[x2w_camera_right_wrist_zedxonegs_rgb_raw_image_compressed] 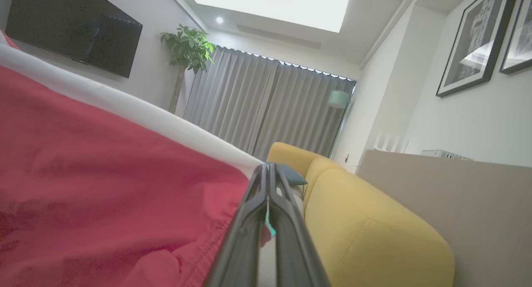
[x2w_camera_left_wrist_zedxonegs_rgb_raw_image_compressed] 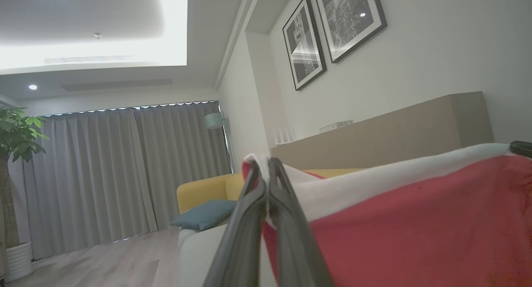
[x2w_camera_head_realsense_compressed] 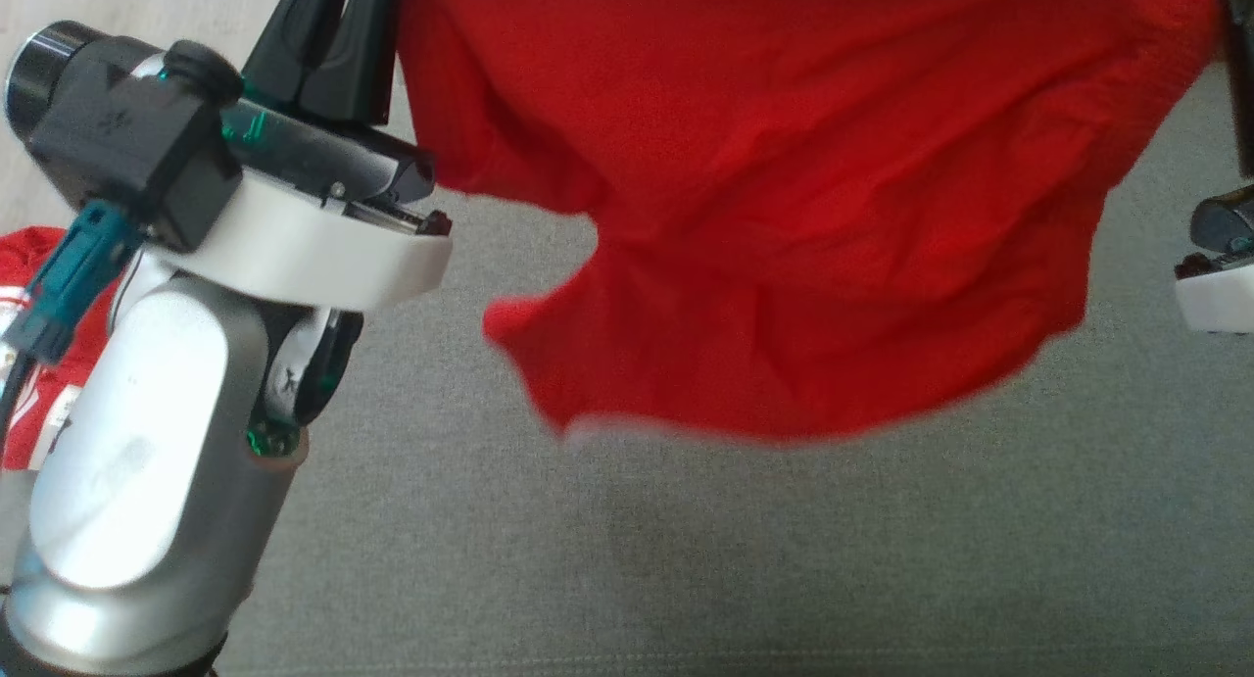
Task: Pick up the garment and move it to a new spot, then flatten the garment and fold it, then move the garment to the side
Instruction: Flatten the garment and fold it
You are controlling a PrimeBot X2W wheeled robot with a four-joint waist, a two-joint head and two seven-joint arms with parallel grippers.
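The red garment [x2w_camera_head_realsense_compressed: 784, 197] with a white band along its top edge hangs stretched in the air between my two grippers, its lower hem loose above the grey surface [x2w_camera_head_realsense_compressed: 686, 559]. My left gripper [x2w_camera_head_realsense_compressed: 338, 11] is shut on the garment's upper left corner; in the left wrist view its fingertips [x2w_camera_left_wrist_zedxonegs_rgb_raw_image_compressed: 266, 166] pinch the white edge of the garment [x2w_camera_left_wrist_zedxonegs_rgb_raw_image_compressed: 415, 220]. My right gripper [x2w_camera_head_realsense_compressed: 1239, 70] sits at the right edge, shut on the other corner. In the right wrist view the right gripper [x2w_camera_right_wrist_zedxonegs_rgb_raw_image_compressed: 268, 168] clamps the garment [x2w_camera_right_wrist_zedxonegs_rgb_raw_image_compressed: 104, 187] at its hem.
Another red and white cloth [x2w_camera_head_realsense_compressed: 29, 363] lies at the far left behind my left arm. A yellow sofa [x2w_camera_right_wrist_zedxonegs_rgb_raw_image_compressed: 374, 220] with a blue cushion [x2w_camera_left_wrist_zedxonegs_rgb_raw_image_compressed: 203, 214] stands ahead, with a beige ledge [x2w_camera_left_wrist_zedxonegs_rgb_raw_image_compressed: 395, 133] along the wall.
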